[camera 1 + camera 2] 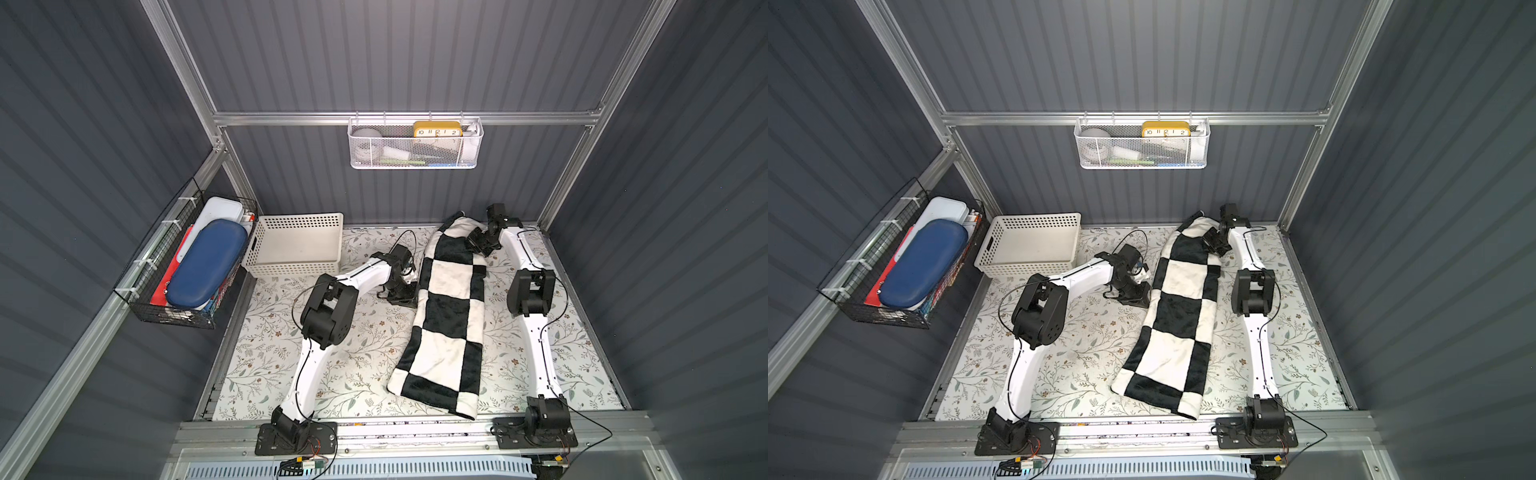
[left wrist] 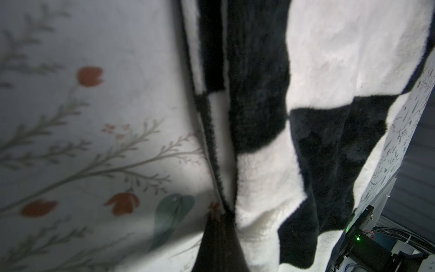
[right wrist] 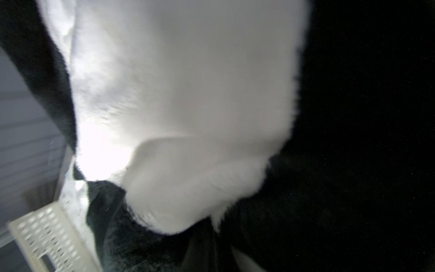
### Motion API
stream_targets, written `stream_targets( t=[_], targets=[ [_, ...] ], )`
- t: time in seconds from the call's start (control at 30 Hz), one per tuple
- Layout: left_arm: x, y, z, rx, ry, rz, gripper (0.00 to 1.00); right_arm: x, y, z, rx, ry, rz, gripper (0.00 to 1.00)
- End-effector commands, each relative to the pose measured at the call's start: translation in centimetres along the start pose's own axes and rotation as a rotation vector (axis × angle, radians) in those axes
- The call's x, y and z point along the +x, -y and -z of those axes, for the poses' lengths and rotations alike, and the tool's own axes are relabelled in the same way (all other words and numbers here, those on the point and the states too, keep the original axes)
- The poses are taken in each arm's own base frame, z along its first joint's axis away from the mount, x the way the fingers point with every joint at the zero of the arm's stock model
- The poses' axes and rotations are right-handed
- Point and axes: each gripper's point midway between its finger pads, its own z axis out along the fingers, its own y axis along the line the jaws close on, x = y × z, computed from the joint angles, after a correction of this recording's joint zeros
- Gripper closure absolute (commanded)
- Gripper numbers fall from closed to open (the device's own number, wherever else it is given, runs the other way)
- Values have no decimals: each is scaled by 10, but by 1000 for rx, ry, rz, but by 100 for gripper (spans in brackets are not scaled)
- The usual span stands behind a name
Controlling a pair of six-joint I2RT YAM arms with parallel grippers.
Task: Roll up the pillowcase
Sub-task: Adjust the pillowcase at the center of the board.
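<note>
The pillowcase (image 1: 451, 316) (image 1: 1183, 316), plush with black and cream checks, lies folded into a long narrow strip running from the back wall to the table's front edge. My left gripper (image 1: 409, 291) (image 1: 1142, 291) sits low at the strip's left edge, a little past its middle. In the left wrist view its fingers (image 2: 220, 213) are shut together on the cloth's dark hem (image 2: 211, 141). My right gripper (image 1: 478, 241) (image 1: 1214, 243) is at the strip's far right end, which is raised and bunched. Plush (image 3: 188, 94) fills the right wrist view, with a white tuft pinched at the shut gripper (image 3: 211, 235).
A cream perforated basket (image 1: 295, 245) (image 1: 1030, 245) stands at the back left, close to my left arm. A black wire basket (image 1: 183, 266) hangs on the left wall and a white mesh one (image 1: 415, 143) on the back rail. The floral covering (image 1: 332, 353) spreads under everything.
</note>
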Motion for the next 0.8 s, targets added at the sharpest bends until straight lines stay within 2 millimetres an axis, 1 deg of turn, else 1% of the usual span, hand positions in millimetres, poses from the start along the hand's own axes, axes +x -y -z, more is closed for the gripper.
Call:
stream_targets(
  t=[0.0,0.03,0.07,0.13,0.17,0.2,0.27,0.3,0.33,0.37,0.4,0.43,0.47,0.5,0.53,0.57,0.6,0.63,0.67,0.7,0.73,0.77],
  targets=[
    [0,11,20,-4,33,-4,100,27,-26,-16,-57,-53,71,89],
    [-3,8,26,-25,52,-1,100,21,-23,-11,-28,-21,75,85],
    [-7,5,34,-56,73,2,100,15,-24,-1,-19,13,78,78],
    [-11,-4,50,-132,110,35,100,1,-32,22,-30,86,85,73],
    [-11,-10,61,-176,129,67,95,-6,-37,37,-30,134,102,65],
    [-12,-15,73,-216,159,86,83,-12,-44,55,-34,176,116,60],
    [-11,-25,95,-269,201,129,62,-18,-50,85,-30,224,126,58],
    [-8,-29,107,-298,221,146,49,-18,-51,97,-27,230,133,55],
    [-4,-30,113,-313,226,153,45,-18,-45,106,10,246,133,54],
    [3,-29,117,-311,222,152,44,-14,-39,116,41,246,140,52],
    [11,-27,118,-300,212,156,42,-6,-33,123,70,231,154,50],
    [21,-26,118,-290,192,133,42,4,-21,129,117,206,147,50],
    [36,-21,114,-257,154,118,41,24,-8,136,158,140,140,50],
    [53,-19,113,-237,125,121,41,48,8,142,212,74,124,50],
    [66,-15,113,-213,102,107,40,71,18,149,247,34,120,50],
    [81,-7,114,-172,77,88,37,104,34,152,285,-9,132,50],
    [97,-5,116,-164,49,80,35,133,48,160,311,-23,147,49],
    [109,-1,116,-142,29,72,34,159,61,165,325,-49,145,48],
    [125,5,114,-115,2,68,34,188,71,176,314,-80,140,46],
    [144,5,110,-110,-30,89,33,215,87,184,323,-126,101,46],
    [157,9,106,-94,-55,94,32,237,96,193,313,-156,71,45],
    [174,15,100,-73,-93,92,31,262,100,199,280,-190,59,44]
  ],
)
